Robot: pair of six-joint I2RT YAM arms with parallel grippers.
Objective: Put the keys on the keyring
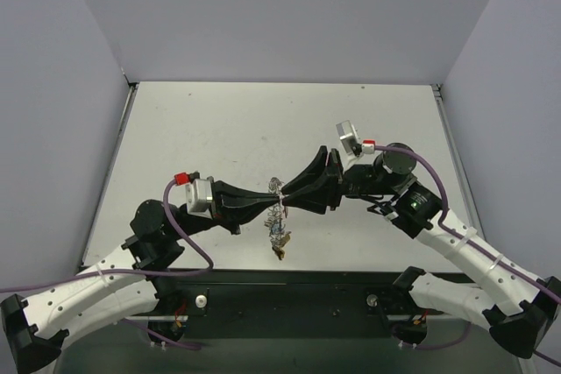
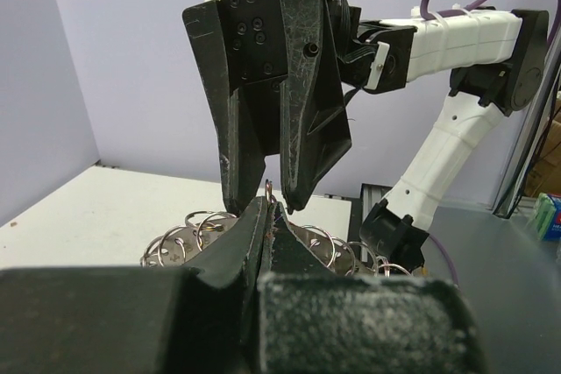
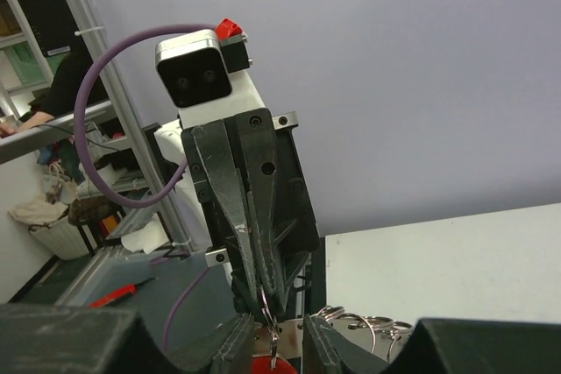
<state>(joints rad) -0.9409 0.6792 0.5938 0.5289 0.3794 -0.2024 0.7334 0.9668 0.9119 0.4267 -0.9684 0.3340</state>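
Both arms meet over the middle of the table. My left gripper (image 1: 273, 202) (image 2: 270, 205) is shut on a small wire loop (image 2: 267, 187) at the top of the keyring (image 1: 279, 216). The keyring's silvery coils (image 2: 197, 229) spread out behind the fingers. Below the grip hang the keys (image 1: 279, 234) and a gold-yellow tag (image 1: 280, 253). My right gripper (image 1: 286, 197) (image 3: 276, 326) faces the left one tip to tip. Its jaws stand a little apart around the same loop. A red key head (image 3: 276, 365) hangs between the right fingers, which do not visibly touch it.
The white table (image 1: 219, 137) is walled on three sides by pale panels. A black strip (image 1: 289, 291) runs along the near edge by the arm bases. Shelving and clutter (image 3: 53, 199) lie beyond the table's side.
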